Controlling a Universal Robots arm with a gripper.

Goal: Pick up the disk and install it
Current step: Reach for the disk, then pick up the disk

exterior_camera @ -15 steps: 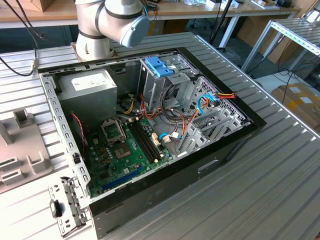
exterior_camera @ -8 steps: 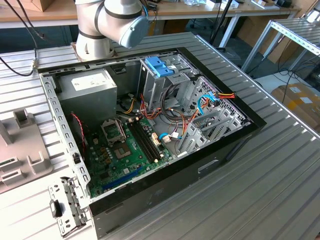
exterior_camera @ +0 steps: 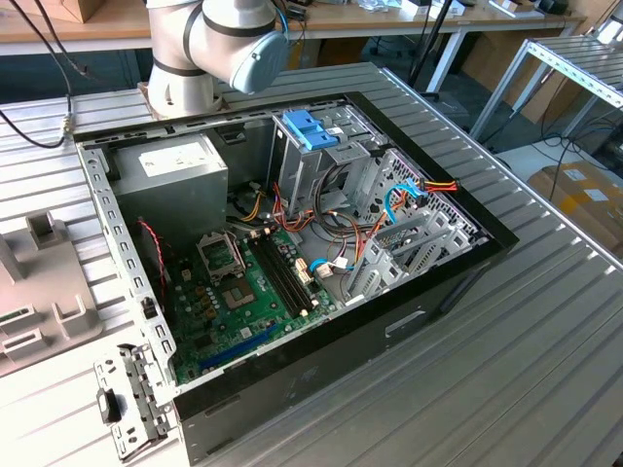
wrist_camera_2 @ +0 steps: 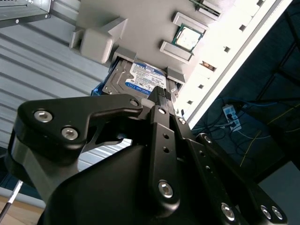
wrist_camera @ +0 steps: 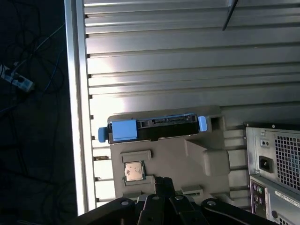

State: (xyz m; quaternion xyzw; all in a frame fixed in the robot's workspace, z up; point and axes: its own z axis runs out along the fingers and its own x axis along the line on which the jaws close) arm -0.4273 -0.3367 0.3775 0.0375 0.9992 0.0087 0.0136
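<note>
The disk [wrist_camera_2: 140, 79] is not in the computer yet. It stands on edge in a slot of a grey holder [wrist_camera_2: 140, 23] that sits on the ribbed metal table [wrist_camera_2: 37, 61]. Its white and blue label faces sideways in the second wrist view. In the first wrist view the disk [wrist_camera: 159, 126] is seen from its edge, with light-blue clips [wrist_camera: 124, 130] on its sides. A small square chip [wrist_camera_2: 188, 36] rests in another slot of the same holder, near the disk. The black gripper [wrist_camera_2: 159, 93] points at the disk, and its tip is well above the disk. It is not touching the disk. The gripper is shut. It holds nothing that I can see. In the exterior view the computer case [exterior_camera: 428, 292] lies open on the table, and the holder is at the exterior view's left of it. Inside the case are a green board [exterior_camera: 248, 292], a grey box [exterior_camera: 180, 170] and a metal cage [exterior_camera: 310, 131] with blue tabs. The robot arm [exterior_camera: 214, 44] stands behind the case.
</note>
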